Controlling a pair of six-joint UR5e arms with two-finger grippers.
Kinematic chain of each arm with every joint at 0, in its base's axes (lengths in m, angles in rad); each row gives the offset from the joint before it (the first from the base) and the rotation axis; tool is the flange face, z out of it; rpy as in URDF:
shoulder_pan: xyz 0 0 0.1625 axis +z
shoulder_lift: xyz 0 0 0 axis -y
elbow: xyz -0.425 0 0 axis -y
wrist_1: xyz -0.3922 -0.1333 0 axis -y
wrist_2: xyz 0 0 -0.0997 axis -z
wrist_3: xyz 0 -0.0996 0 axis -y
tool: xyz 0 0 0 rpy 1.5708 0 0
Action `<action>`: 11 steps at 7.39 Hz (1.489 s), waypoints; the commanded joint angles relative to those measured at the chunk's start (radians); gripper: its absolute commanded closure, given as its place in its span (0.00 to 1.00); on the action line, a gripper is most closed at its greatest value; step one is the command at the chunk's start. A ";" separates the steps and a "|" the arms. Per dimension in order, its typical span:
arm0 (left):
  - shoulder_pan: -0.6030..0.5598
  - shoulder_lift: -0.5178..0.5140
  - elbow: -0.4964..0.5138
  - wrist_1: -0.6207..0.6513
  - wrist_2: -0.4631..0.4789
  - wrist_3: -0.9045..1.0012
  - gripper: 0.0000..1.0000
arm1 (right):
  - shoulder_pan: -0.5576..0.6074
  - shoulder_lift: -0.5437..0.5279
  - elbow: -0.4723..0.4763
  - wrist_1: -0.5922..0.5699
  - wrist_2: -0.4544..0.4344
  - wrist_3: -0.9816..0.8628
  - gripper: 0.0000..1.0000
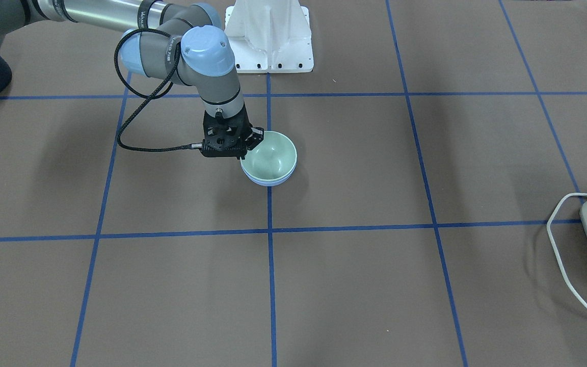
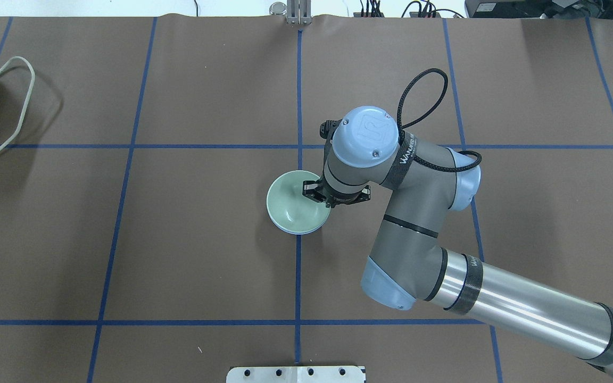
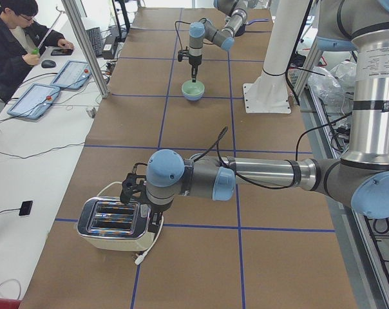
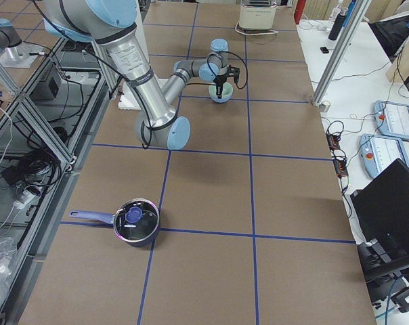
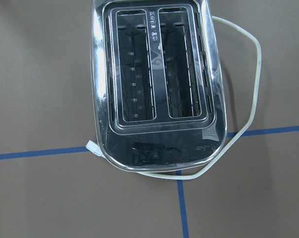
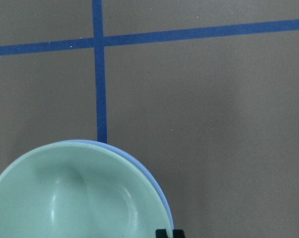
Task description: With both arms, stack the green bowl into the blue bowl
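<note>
The pale green bowl (image 1: pixel 273 155) sits nested in the periwinkle-blue bowl (image 1: pixel 269 182) on a blue tape line at the table's middle. Only a thin blue edge shows under the green rim (image 6: pixel 152 176). My right gripper (image 1: pixel 250 147) stands upright over the green bowl's rim on the robot's right side, its jaws closed on that rim. It also shows in the overhead view (image 2: pixel 315 194) and as a black tip in the right wrist view (image 6: pixel 169 233). My left gripper (image 3: pixel 133 190) hovers over a toaster (image 5: pixel 157 84). I cannot tell whether it is open or shut.
The chrome toaster (image 3: pixel 114 222) with its white cord (image 1: pixel 561 239) stands at the table's left end. A dark pot with a lid (image 4: pixel 135 222) stands at the right end. The white pedestal (image 1: pixel 269 35) is behind the bowls. An operator (image 3: pixel 14 38) sits across the table.
</note>
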 commanded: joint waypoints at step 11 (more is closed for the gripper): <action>0.132 0.000 0.002 0.009 0.043 -0.080 0.01 | 0.673 -0.314 0.007 -0.015 0.341 -0.690 0.00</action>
